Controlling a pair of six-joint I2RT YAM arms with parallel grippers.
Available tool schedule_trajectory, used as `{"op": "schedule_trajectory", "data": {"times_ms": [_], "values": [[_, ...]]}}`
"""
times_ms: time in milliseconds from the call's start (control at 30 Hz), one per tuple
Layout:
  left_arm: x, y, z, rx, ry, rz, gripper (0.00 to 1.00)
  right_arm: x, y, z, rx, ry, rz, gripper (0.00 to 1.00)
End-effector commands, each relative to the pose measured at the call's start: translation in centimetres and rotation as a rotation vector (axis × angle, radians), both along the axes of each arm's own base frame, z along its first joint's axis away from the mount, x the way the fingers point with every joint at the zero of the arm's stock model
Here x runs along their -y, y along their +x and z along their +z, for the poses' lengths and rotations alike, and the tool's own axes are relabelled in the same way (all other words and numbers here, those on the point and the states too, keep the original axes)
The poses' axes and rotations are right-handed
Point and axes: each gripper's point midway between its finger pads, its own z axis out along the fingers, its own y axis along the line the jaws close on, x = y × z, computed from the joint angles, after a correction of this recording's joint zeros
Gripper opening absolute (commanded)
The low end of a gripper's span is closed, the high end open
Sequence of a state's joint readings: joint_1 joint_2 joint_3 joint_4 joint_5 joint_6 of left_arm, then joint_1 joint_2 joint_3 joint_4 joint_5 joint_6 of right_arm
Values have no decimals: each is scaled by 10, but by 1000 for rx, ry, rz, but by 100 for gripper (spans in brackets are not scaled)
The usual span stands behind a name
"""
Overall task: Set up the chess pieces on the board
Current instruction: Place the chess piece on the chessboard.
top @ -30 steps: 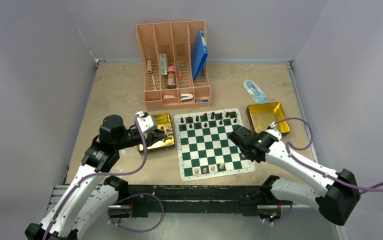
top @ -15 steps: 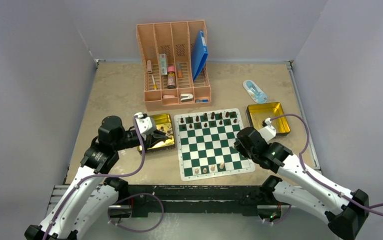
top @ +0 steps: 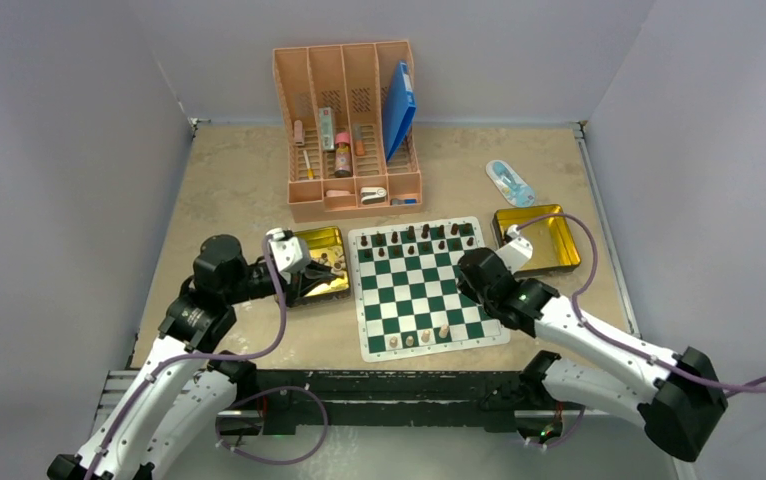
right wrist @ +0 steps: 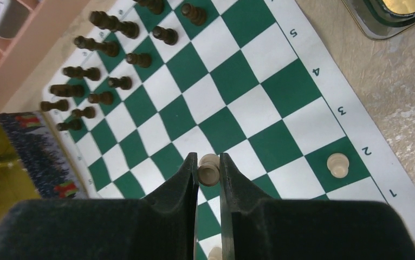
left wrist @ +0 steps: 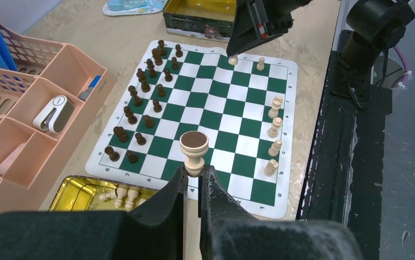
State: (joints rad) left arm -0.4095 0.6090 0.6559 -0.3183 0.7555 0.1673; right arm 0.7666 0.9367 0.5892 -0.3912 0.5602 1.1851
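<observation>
Nearby, pink organiser (top: 354, 208) behind board (top: 421, 285), gold tins (top: 537, 240) flanking

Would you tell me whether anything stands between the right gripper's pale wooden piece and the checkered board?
Nothing visible does: only bare squares of the green-and-white checkered board lie under the right gripper's pale wooden piece.

Through the right wrist camera I can read the rank numbers 5, 4, 3, 2 and 1 printed along the white border of the chessboard (right wrist: 329, 91). The border marks seen from my left wrist camera are too small to make out.
</observation>
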Motion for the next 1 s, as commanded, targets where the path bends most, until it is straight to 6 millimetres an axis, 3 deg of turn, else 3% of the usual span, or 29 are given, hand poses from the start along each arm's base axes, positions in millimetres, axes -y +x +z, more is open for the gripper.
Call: {"op": "schedule_trajectory", "data": {"times_ms": [0,167,300,700,967], "values": [[4,-3,10,36,-28,-31,0,0,8,-20,-36,-73,-14,8],[3,-3,11,45,-26,-28,0,-1,5,-49,-137,-152,-9,9],[3,-2,10,45,-25,-20,0,2,2,-58,-152,-166,-15,10],[5,-4,7,32,-22,-40,0,4,-9,-65,-156,-139,19,20],[8,-5,6,25,-32,-55,0,1,-8,-57,-150,-122,21,26]]}}
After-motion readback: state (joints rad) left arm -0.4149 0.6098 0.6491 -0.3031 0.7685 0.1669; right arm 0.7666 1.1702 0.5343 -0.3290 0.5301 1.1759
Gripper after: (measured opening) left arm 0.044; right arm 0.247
